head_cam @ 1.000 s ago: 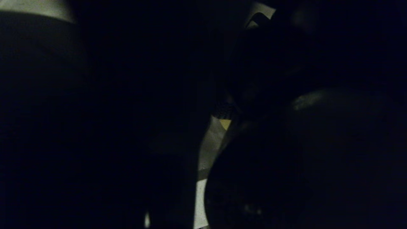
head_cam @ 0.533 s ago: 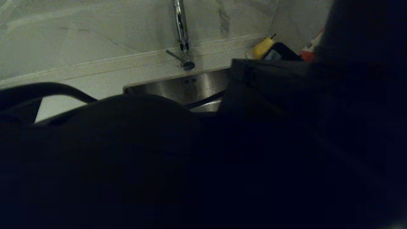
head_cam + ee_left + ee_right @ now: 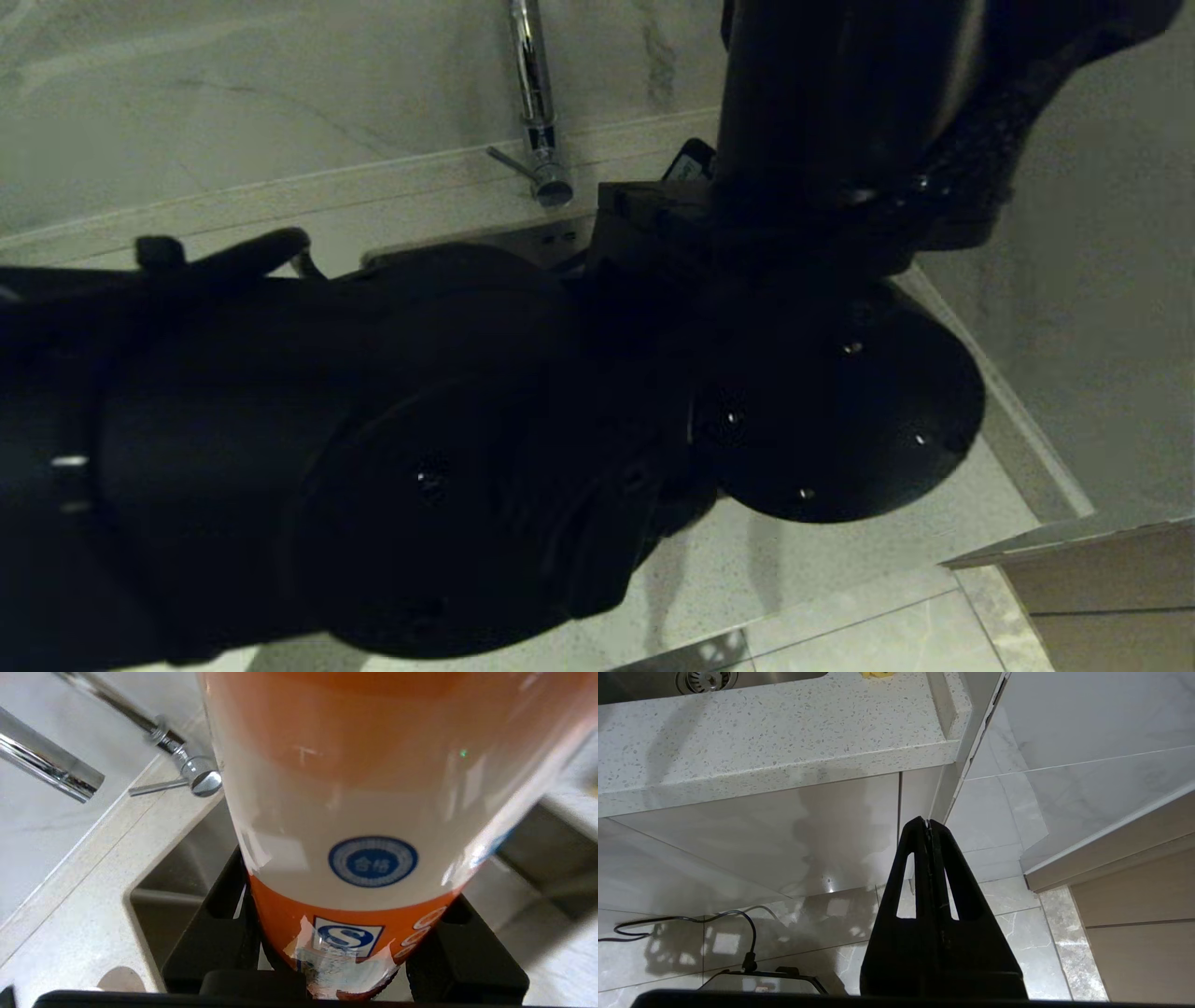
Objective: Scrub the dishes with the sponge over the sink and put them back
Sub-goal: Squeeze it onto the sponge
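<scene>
My left gripper [image 3: 348, 891] is shut on an orange and white bottle [image 3: 373, 788], a black finger [image 3: 210, 933] on each side of its body. The bottle hangs over the corner of the steel sink [image 3: 187, 863], near the chrome tap [image 3: 46, 770]. In the head view my left arm [image 3: 420, 420] covers most of the sink [image 3: 551, 235], and only the tap [image 3: 532, 93] stands free behind it. The dishes and the sponge are hidden. My right gripper [image 3: 928, 822] is shut and empty, hanging below the counter's front edge.
The speckled counter [image 3: 784, 732] runs round the sink, whose drain strainer [image 3: 706, 679] shows in the right wrist view. A marble wall [image 3: 233, 103] stands behind, a side wall [image 3: 1102, 327] on the right. A cable [image 3: 691, 917] lies on the tiled floor.
My left arm has swung across the head camera. A second ago it blacked out almost the whole view; now the tap, the back wall and the counter at the right show.
</scene>
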